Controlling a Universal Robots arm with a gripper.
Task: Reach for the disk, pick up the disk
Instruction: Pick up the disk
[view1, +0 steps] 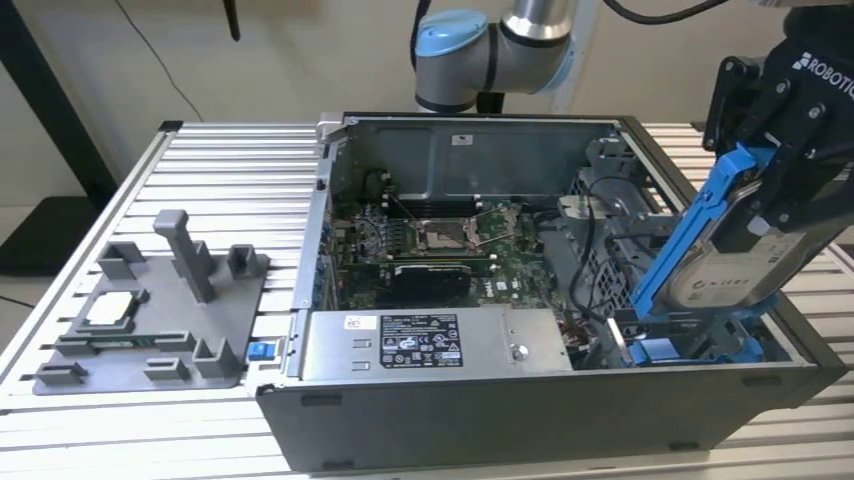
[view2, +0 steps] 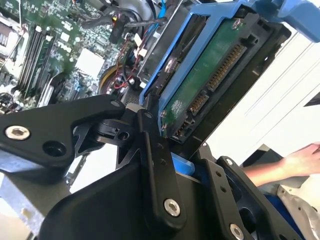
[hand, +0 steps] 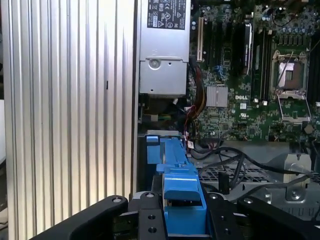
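One disk (view1: 727, 265) is in play, and it sits inside the claw (view1: 774, 215) rather than away from it — gripped near its upper end, on the exterior view's right side of the open computer case (view1: 534, 405). Its long axis stands steeply tilted, lower end down by the blue drive bay (view1: 694, 345) at the case's corner, upper end leaning toward the claw. Whether that lower end touches the bay, cannot tell.

Claw is clenched on the disk's blue frame (hand: 182, 187); in the second wrist view the black fingers (view2: 155, 160) press against the frame edge, the green circuit side (view2: 210, 75) facing the camera.

Arm (view1: 494, 45) reaches over the case from behind, wrist angled down — motherboard (view1: 427, 245) off to one side, untouched.
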